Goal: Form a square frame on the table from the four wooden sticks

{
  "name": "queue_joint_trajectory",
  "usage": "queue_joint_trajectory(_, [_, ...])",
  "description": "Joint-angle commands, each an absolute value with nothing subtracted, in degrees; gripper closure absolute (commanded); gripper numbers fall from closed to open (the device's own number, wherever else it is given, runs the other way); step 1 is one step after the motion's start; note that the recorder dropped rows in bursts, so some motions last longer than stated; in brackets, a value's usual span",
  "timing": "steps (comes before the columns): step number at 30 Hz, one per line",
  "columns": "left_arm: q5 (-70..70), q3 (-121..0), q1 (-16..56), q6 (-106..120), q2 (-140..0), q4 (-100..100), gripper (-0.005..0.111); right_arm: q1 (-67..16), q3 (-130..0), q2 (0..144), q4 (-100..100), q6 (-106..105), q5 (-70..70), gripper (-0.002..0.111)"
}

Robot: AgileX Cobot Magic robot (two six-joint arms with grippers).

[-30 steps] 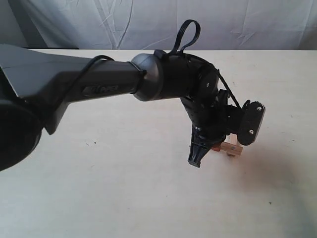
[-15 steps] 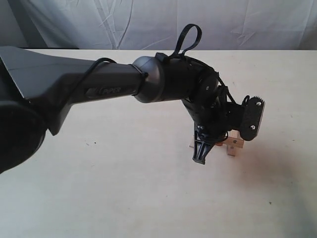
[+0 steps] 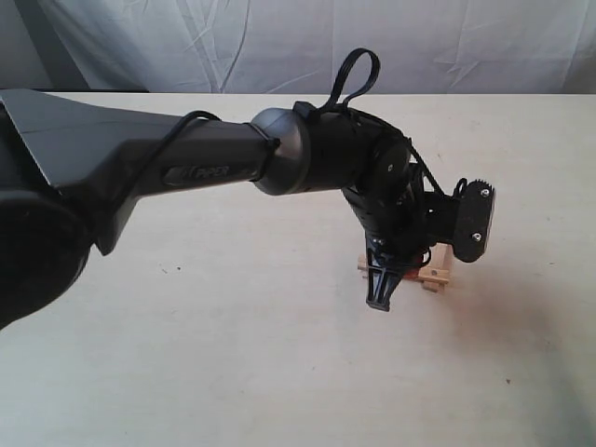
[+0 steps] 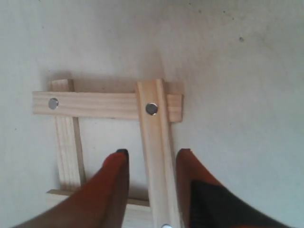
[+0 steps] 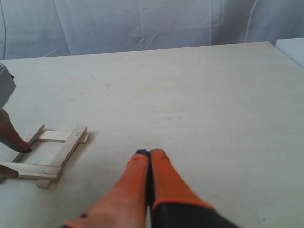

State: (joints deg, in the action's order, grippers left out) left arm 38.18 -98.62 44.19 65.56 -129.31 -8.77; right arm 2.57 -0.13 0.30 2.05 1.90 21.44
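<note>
Square frame (image 3: 438, 277) sits right of centre in exterior view, on table (image 3: 233, 354), under left gripper (image 4: 152, 152). Jaws narrowly parted, straddling top stick (image 4: 153, 124), not clamped. Right gripper (image 5: 149, 154) pressed closed, empty, well apart. Risk: finger (image 4: 116, 175) inside frame snags stick on any sideways pull-out, likely skewing corner overlap.

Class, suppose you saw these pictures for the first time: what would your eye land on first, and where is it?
The bulky dark grey robot arm fills the left of the exterior view. Beneath its orange-fingered left hand, open astride one slat, lies the small square frame of four tan wooden slats on the pale cream table. The orange right hand hangs shut, apart from the frame.
</note>
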Motion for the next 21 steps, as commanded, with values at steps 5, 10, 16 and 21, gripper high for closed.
queue_joint_trajectory(5, [38.03, -99.06, 44.5, 64.74, -128.59, -7.36, 0.07, 2.66, 0.0, 0.0, 2.03, 1.75, 20.75, 0.108])
queue_joint_trajectory(10, [41.63, -99.06, 44.5, 55.8, -125.5, -3.51, 0.08, 2.66, 0.0, 0.0, 2.03, 1.75, 20.75, 0.108])
queue_joint_trajectory(16, [49.2, -99.06, 42.81, 38.3, -122.33, 2.29, 0.106, 2.66, 0.0, 0.0, 2.03, 1.75, 20.75, 0.108])
queue_joint_trajectory(21, [58.1, -99.06, 40.02, 27.18, -120.33, 5.95, 0.107, 2.66, 0.0, 0.0, 2.17, 1.75, 20.9, 0.108])
